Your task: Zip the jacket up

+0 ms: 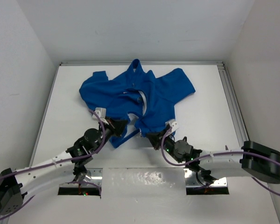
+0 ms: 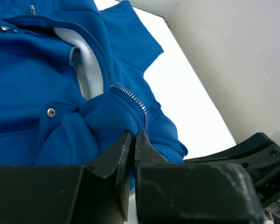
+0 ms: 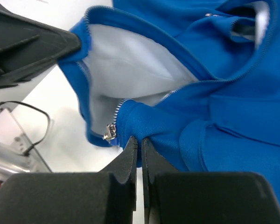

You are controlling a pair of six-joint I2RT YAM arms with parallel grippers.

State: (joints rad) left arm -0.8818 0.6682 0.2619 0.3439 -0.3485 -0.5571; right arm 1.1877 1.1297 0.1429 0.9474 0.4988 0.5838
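1. The white bench (image 1: 200, 116) carries the scene, both arms reaching in from the lower edge of the overhead view.
2. The jacket (image 1: 116, 91), royal blue, lies spread across the upper middle of that view. Its collar (image 1: 135, 65) points to the top of the frame, and its front is parted over pale lining (image 3: 130, 70).
3. The left hand (image 2: 134, 140), at lower centre of its own view, is clamped on the hem corner of one front panel, pinching blue cloth at the foot of the teeth.
4. The right hand (image 3: 139, 144), at lower centre of its view, is pinched tight on the hem of the other panel.
5. The zipper (image 2: 133, 99) is undone, its two rows of teeth running well apart.
6. The pull (image 3: 111, 131) hangs at the very bottom of its row, just left of the right hand's grip and clear of the opposite side.
7. By the look of it, both lower corners are secured but nothing is zipped. Mating the two ends and running the pull up to the collar are left to do.
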